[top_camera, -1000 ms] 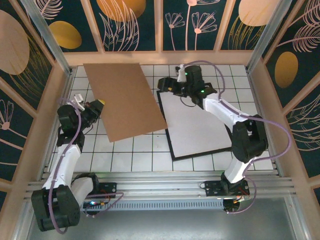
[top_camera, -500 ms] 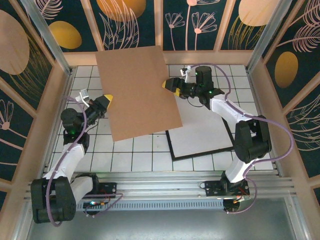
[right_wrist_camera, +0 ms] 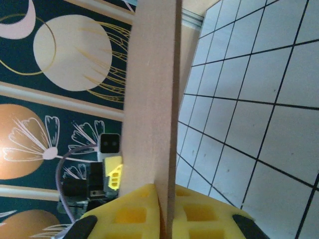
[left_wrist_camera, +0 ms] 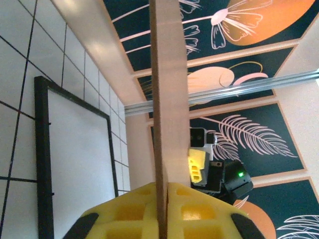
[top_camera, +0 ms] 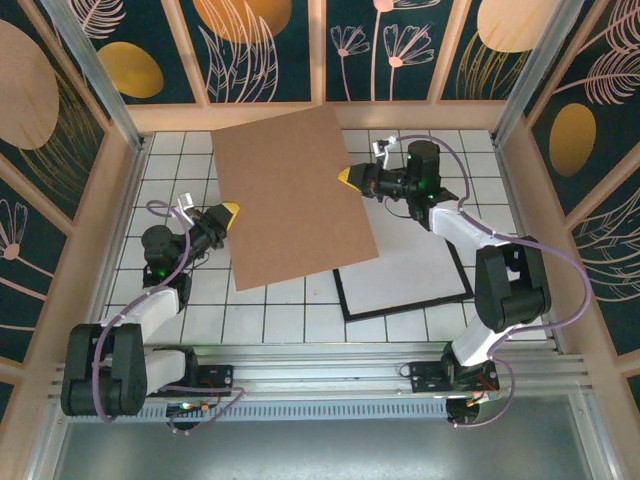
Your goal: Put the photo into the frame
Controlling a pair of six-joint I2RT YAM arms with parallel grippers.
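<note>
A plain brown board (top_camera: pixel 295 195) hangs tilted above the white tiled table (top_camera: pixel 270 322), gripped from both sides. The left gripper (top_camera: pixel 228 212) has its yellow fingers (left_wrist_camera: pixel 192 211) pressed together on the board's left edge. The right gripper (top_camera: pixel 350 177) is clamped on the right edge in the same way, seen close in the right wrist view. The frame (left_wrist_camera: pixel 44 149), thin and black, lies flat on the table to the right of centre. Its far left part lies under the board's near right corner. A plain white surface (top_camera: pixel 405 280) fills the frame; whether it is the photo's back I cannot tell. Dark floral panels (top_camera: pixel 270 40) line the walls around the table.
</note>
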